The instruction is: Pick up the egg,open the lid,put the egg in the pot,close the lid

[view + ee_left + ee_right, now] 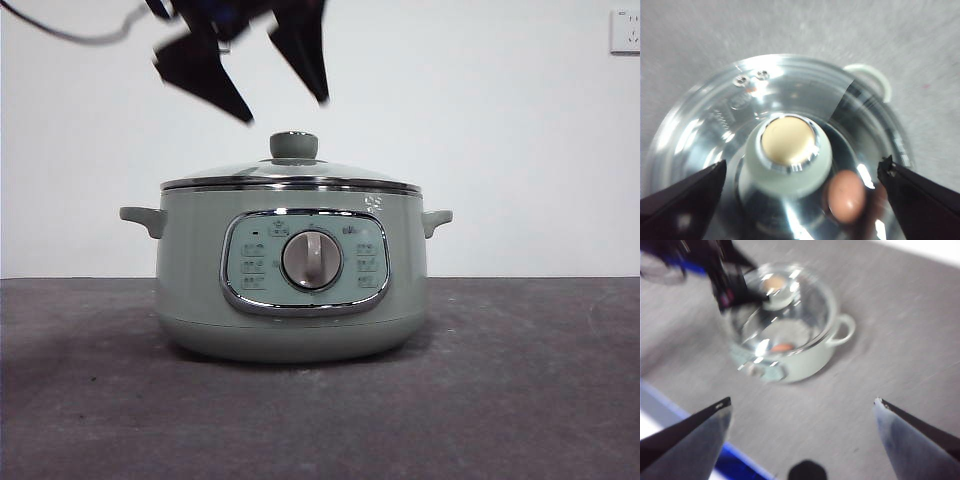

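Sage-green enamel and chrome fill my view: the pot [290, 275] sits on a dark grey, felt-like table [520, 400] before a plain white wall with a socket [625, 30] at about two o'clock from the pot in the front view. Nothing else stands on the table around the pot. The lid [290, 180], domed clear glass with a shiny metal rim and a round pale green knob [788, 152], is seated on the pot. Through the glass I see the egg [846, 196], smooth reddish-brown and oval, lying inside on the mirror-bright bottom, at about four o'clock from the knob. My left gripper [802, 172] hangs above the knob, jaws spread wide on either side, touching nothing. My right gripper [802, 402] waits well back over bare table, jaws also wide and empty.
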You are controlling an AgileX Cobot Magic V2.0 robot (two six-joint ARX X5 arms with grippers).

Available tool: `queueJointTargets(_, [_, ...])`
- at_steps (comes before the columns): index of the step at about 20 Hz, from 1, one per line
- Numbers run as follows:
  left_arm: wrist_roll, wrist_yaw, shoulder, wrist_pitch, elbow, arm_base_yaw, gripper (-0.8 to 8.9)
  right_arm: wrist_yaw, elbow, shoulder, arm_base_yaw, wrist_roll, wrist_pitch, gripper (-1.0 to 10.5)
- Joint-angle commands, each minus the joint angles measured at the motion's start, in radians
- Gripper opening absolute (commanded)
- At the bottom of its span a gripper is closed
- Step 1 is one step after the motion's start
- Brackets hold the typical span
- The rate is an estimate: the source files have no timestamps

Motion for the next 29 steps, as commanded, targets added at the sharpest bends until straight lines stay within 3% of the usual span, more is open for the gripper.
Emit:
queueJointTargets(1, [0.005,0.013,-0.074,-0.056,-0.006,-0.003,5.98,-0.065,0.002,0.02,0.002,0.0,-0.022,4.7])
queueJointTargets(6, [0.004,0.135,-0.279,-0.292,-0.006,-0.003,5.98,-0.101,0.002,0.074,0.002,-0.011,-0.087,4.7])
queueJointTargets(9, [0.004,0.149,-0.376,-0.409,-0.006,-0.003,5.9,-0.101,0.002,0.098,0.002,-0.011,-0.097,4.7])
queueJointTargets(10, [0.004,0.149,-0.402,-0.446,-0.006,-0.003,5.48,-0.109,0.002,0.102,0.002,-0.011,-0.097,4.6])
queueJointTargets(11, [0.004,0.155,-0.422,-0.48,-0.006,-0.003,4.31,-0.137,0.002,0.107,0.002,-0.011,-0.097,4.0])
queueJointTargets(13, [0.004,0.181,-0.452,-0.526,-0.006,-0.003,0.57,-0.219,0.002,0.114,0.002,-0.026,-0.097,1.4])
queueJointTargets(14, [0.004,0.192,-0.46,-0.538,-0.006,-0.003,-0.05,-0.251,0.002,0.116,0.002,-0.047,-0.097,-0.1])
queueJointTargets(16, [0.005,0.196,-0.466,-0.547,-0.006,-0.003,-0.05,-0.281,0.002,0.119,0.002,-0.063,-0.097,-0.1])
queueJointTargets(29, [0.005,0.189,-0.464,-0.535,-0.006,-0.003,-0.03,-0.277,0.002,0.112,0.002,-0.042,-0.091,0.0])
